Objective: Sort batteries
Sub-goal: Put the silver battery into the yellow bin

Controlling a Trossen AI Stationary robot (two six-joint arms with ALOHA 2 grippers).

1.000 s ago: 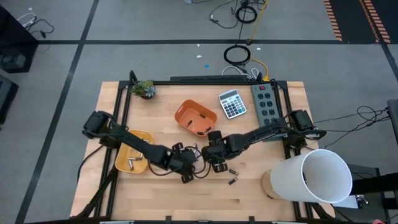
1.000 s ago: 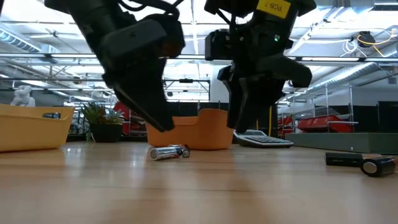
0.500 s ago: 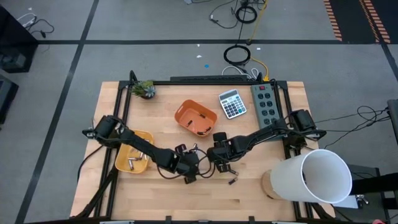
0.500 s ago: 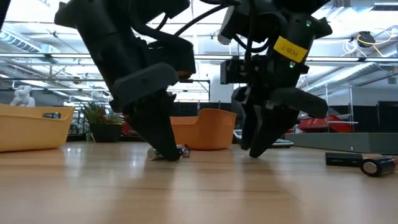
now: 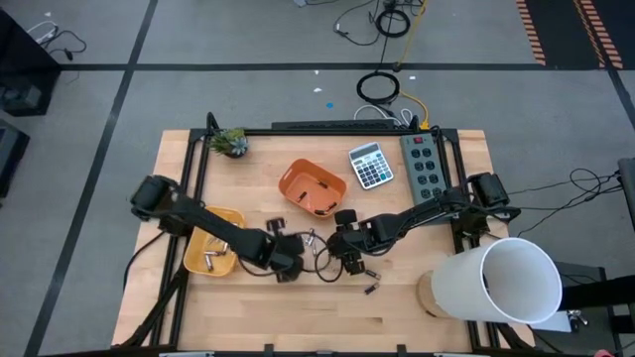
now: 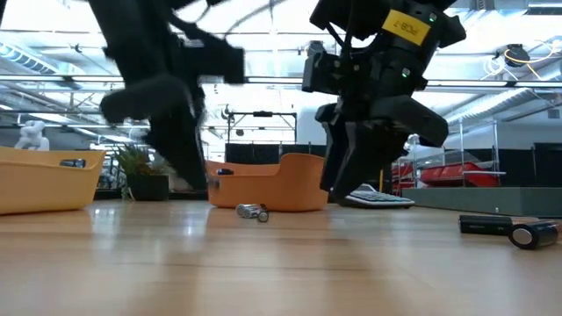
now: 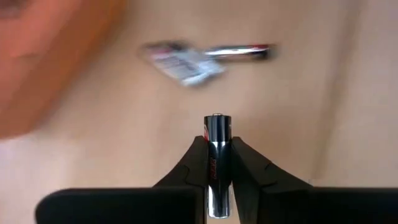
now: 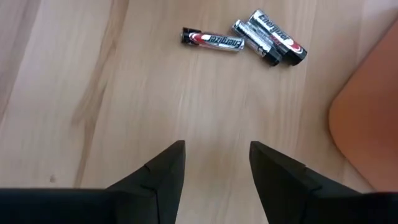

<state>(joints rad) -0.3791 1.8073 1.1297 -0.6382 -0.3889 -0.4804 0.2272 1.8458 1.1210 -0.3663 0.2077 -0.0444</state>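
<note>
Left wrist view shows the left gripper [image 7: 218, 163] clamped on a slim silvery cylindrical battery [image 7: 217, 134], whose long axis runs straight out between the two dark fingers [image 7: 194, 163], its capped end pointing forward past the tips and away from the wrist. Beyond it, on the pale wooden table [image 7: 292, 93], lie blurred loose batteries [image 7: 205, 57], lengthwise across that picture, beside an orange plastic bin [image 7: 43, 56]. From above, this gripper [image 5: 282, 260] sits near the table's middle, between a yellow rectangular tray [image 5: 213, 248] with a few batteries in it and the right gripper [image 5: 349, 260]. The right gripper [image 8: 214, 163] hovers with its fingers spread apart and nothing between them; ahead of it three silver-and-black batteries with red labels [image 8: 245, 38] rest on the wood, one lying apart and crosswise, two side by side and angled, just beside the orange bin's edge [image 8: 367, 124]. Low view shows a small silvery battery [image 6: 253, 211] lying flat in front of the orange bin [image 6: 281, 184], and a dark battery [image 6: 514, 230] lying well off to one side.
</note>
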